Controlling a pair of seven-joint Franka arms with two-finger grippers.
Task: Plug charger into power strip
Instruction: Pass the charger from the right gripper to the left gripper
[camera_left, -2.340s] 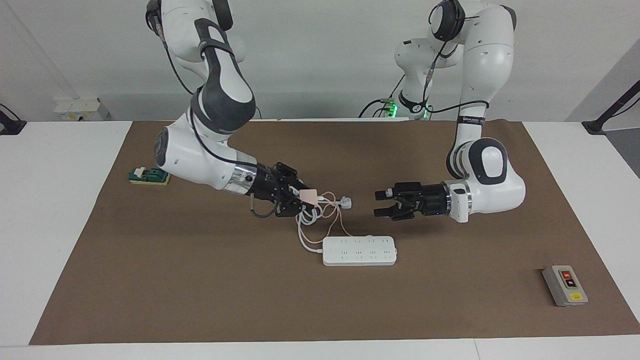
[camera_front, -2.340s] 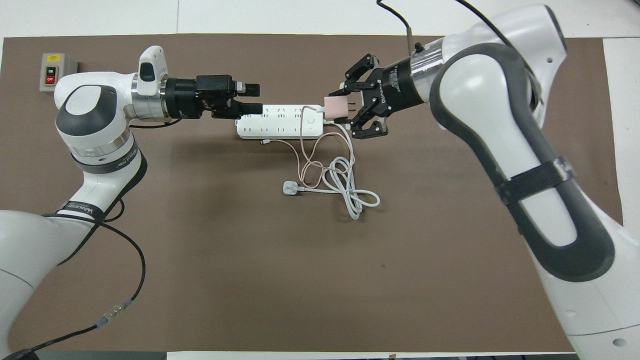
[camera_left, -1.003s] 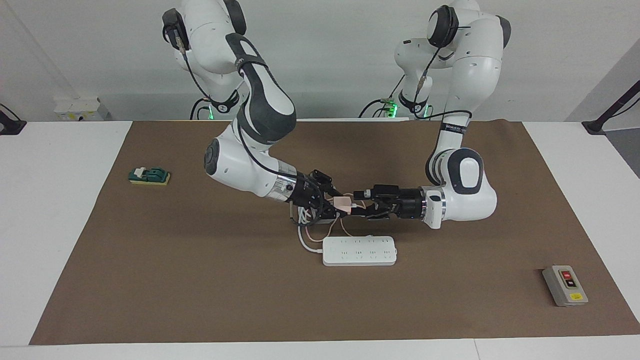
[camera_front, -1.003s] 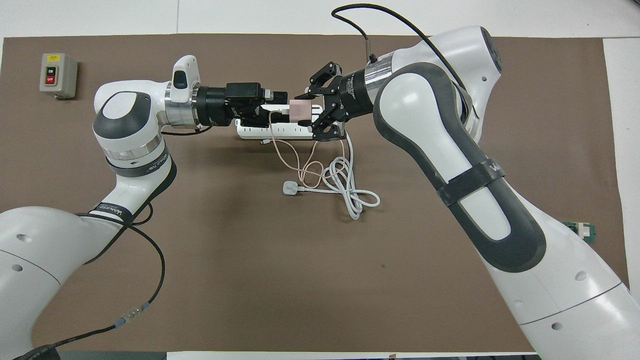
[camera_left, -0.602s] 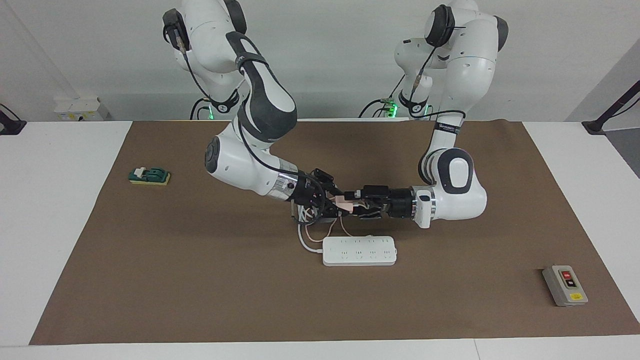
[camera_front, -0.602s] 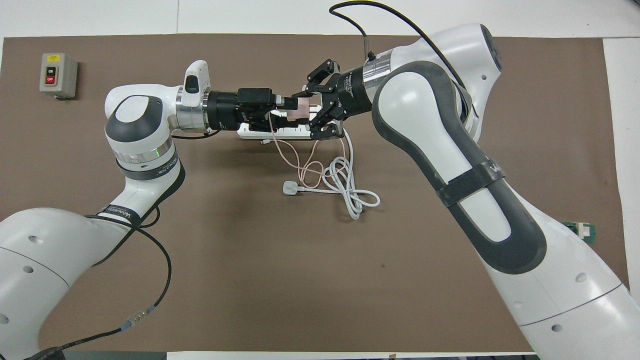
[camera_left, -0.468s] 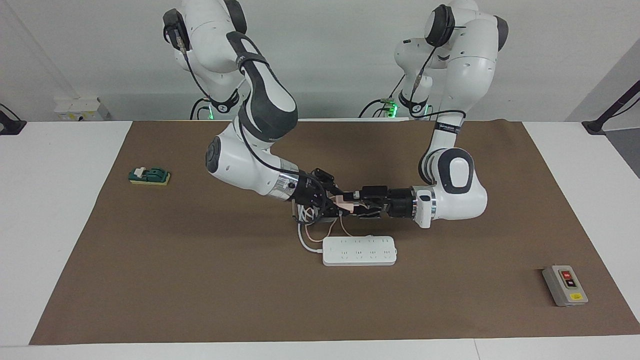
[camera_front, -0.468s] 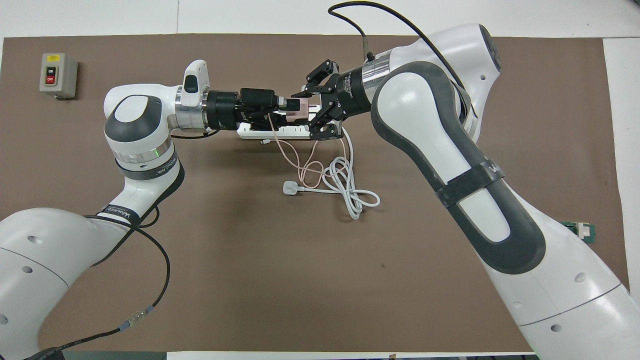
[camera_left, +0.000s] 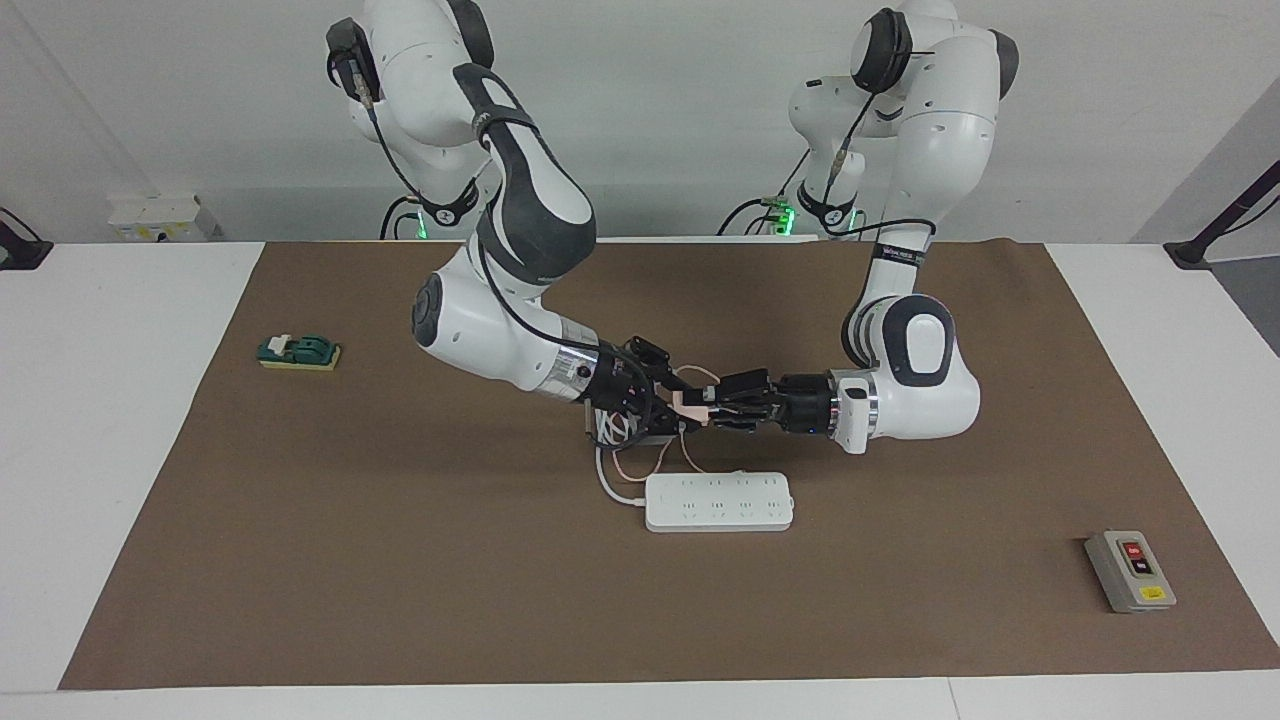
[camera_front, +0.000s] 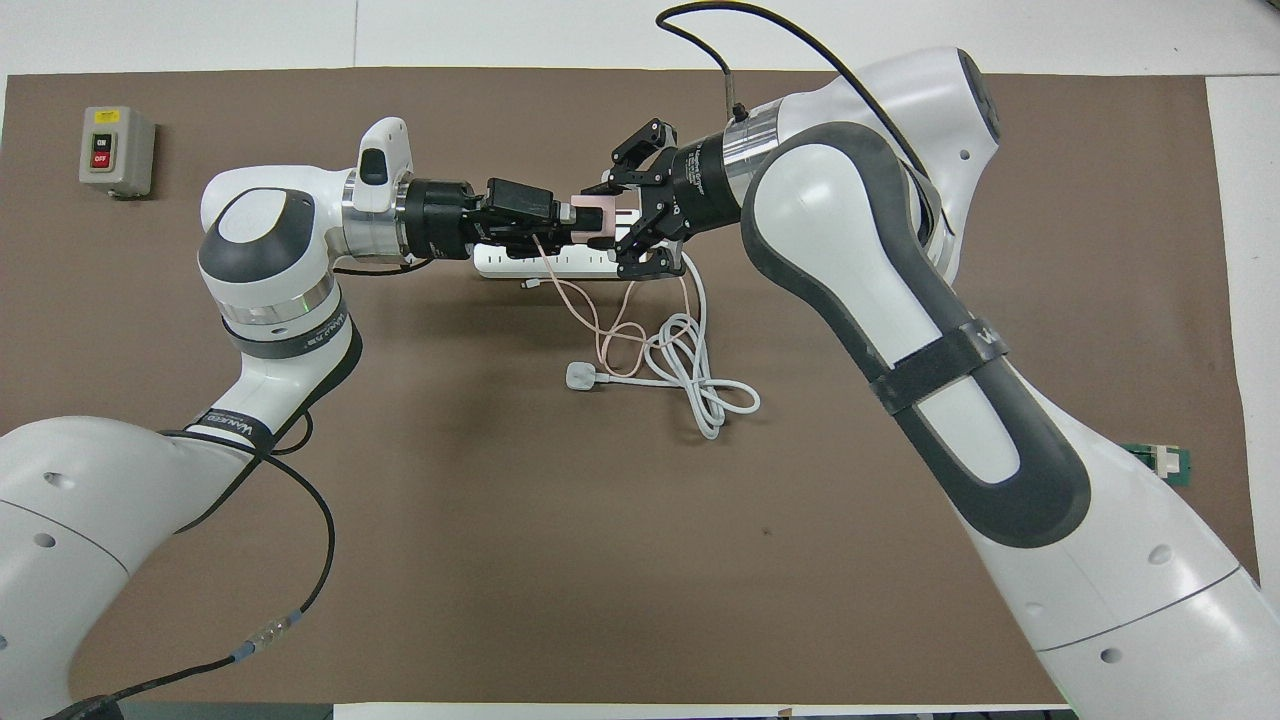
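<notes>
Broadly, a brown mat (camera_left: 300, 520) covers most of the white table (camera_left: 100, 450), and both arms reach in over its middle. The right arm comes in from its own end with its gripper (camera_left: 672, 405) (camera_front: 625, 222) tilted downward in the air above the mat, over the loops of cord beside the power strip. The left arm reaches in from its own end, and the left gripper (camera_left: 715, 403) (camera_front: 560, 222) meets the right one tip to tip at the same height.

The power strip (camera_left: 719, 502) (camera_front: 560, 262) lies flat on the mat, farther from the robots than the two grippers' meeting point and not touched by either. Its thick white cord (camera_front: 690, 370) coils on the mat nearer to the robots and ends in a white three-pin plug (camera_front: 580, 376).

A grey button box (camera_left: 1130, 571) (camera_front: 117, 146) sits near the left arm's end of the mat, well apart from everything else. A small green and yellow switch (camera_left: 298, 352) lies near the right arm's end.

The charger (camera_left: 692, 401) (camera_front: 597, 215) is up in the air between the two grippers. The right gripper's fingers stand spread around it, while the left gripper's narrow fingers are closed on it. Its thin pink-orange cable (camera_front: 600, 320) hangs down to the mat and loops among the white cord.
</notes>
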